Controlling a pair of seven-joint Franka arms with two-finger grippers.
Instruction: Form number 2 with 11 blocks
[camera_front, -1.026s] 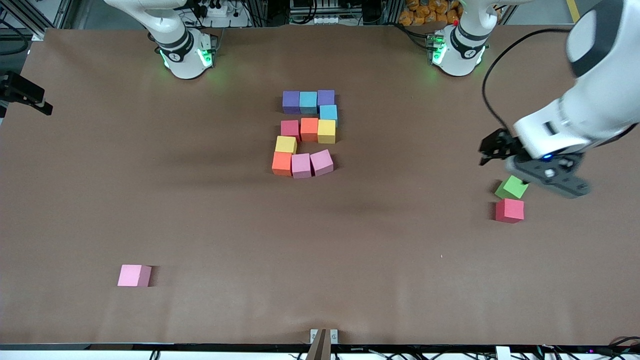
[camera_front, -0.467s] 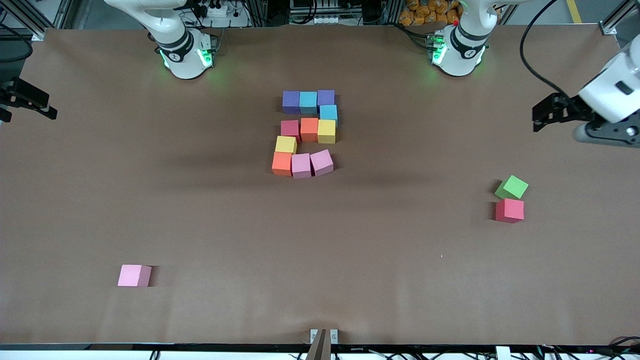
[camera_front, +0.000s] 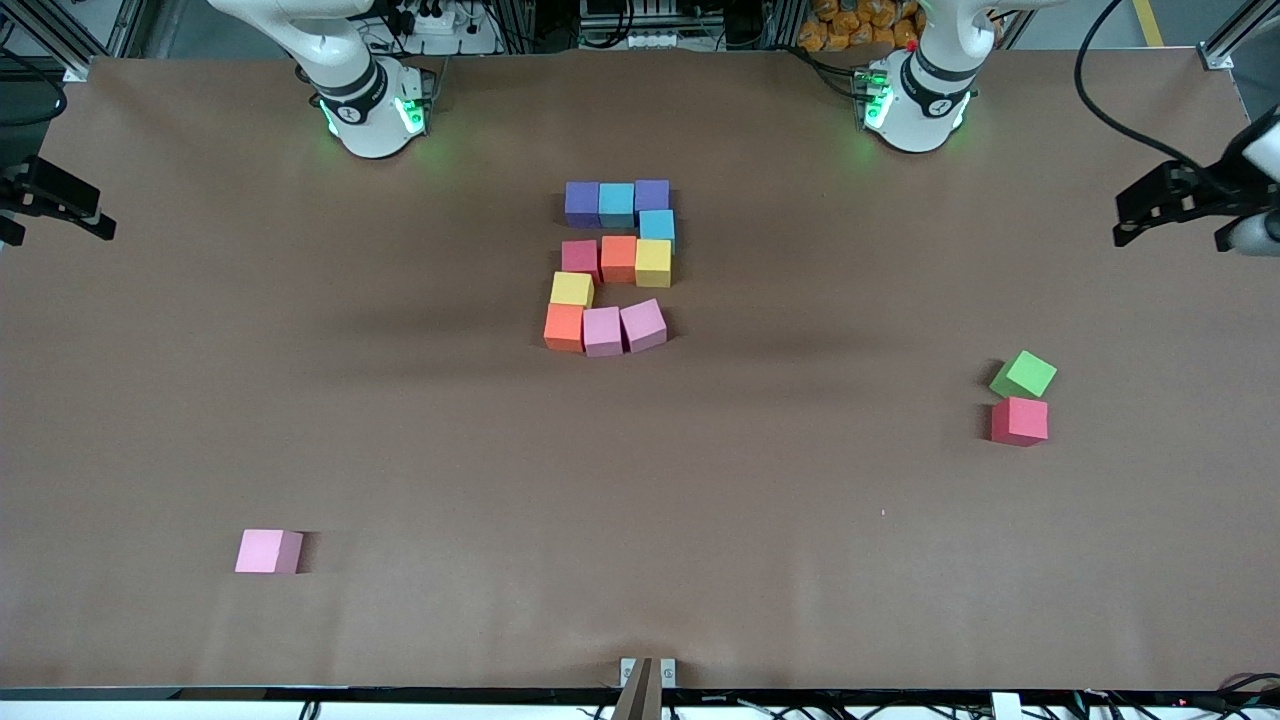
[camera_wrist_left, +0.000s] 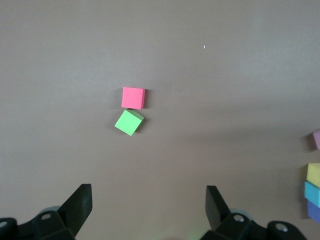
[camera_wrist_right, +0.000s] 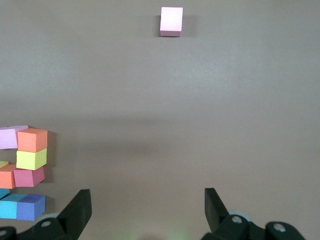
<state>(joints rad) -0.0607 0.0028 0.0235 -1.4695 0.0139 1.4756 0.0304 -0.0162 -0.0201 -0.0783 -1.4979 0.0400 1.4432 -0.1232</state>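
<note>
**You are looking at a finished 2, both grippers empty**

Lower in the frame, a spare pink cube is lying apart, with the green cube and red cube mid-frame, unneeded. The 2 is sitting upper centre, its cubes touching. Left gripper and right gripper, jaws apart, are hanging at the frame's edges, probably parked.
</note>
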